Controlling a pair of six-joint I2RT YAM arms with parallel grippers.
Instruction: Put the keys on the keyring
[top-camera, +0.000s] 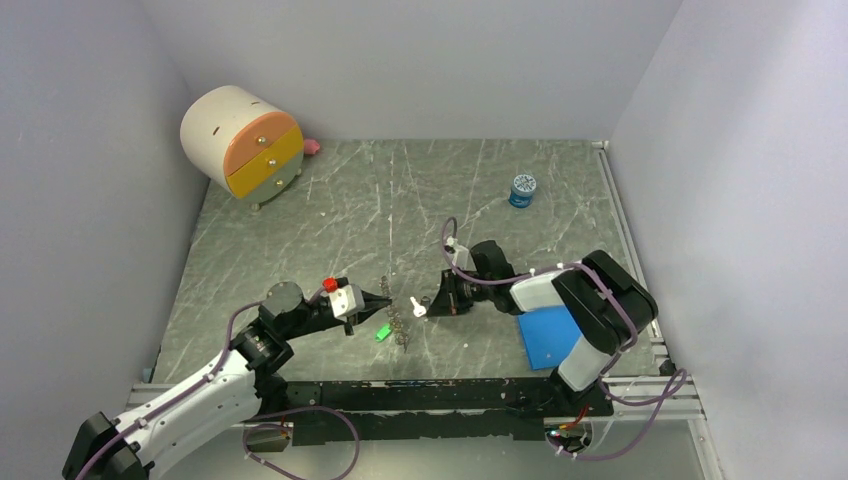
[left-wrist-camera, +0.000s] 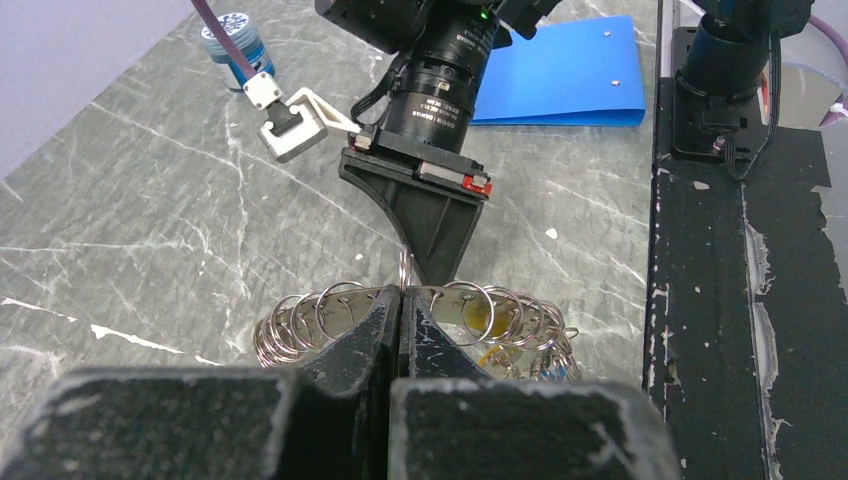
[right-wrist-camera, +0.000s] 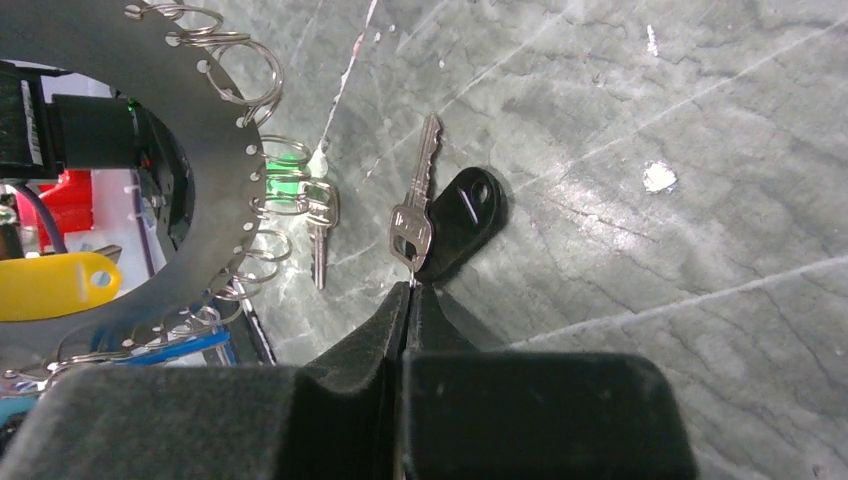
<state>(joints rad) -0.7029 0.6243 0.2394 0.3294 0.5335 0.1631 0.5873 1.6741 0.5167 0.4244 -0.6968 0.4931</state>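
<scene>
Top external view is showing a dark, white-veined marble table (top-camera: 330, 220) boxed in by pale walls (top-camera: 420, 60). A round drawer chest (top-camera: 242, 140) is sitting far beyond the left gripper, a small blue jar (top-camera: 522, 189) far beyond the right one, and a blue sheet (top-camera: 548, 337) is lying under the right arm.

Over to the left gripper (left-wrist-camera: 400, 300): its fingers are pressing tight together, clamping the keyring (right-wrist-camera: 200, 110) and holding it upright, small split rings fanning out to both sides of the tips. The right gripper (right-wrist-camera: 408, 300) is facing it from just beyond the hoop, fingers closed. A silver key with a black tag (right-wrist-camera: 412, 230) is sitting right at its tips, a thin wire link running from the key's head in between them. A green key (right-wrist-camera: 285, 175) and a yellow tag (right-wrist-camera: 50, 285) are showing at the hoop, left of those closed fingers.
</scene>
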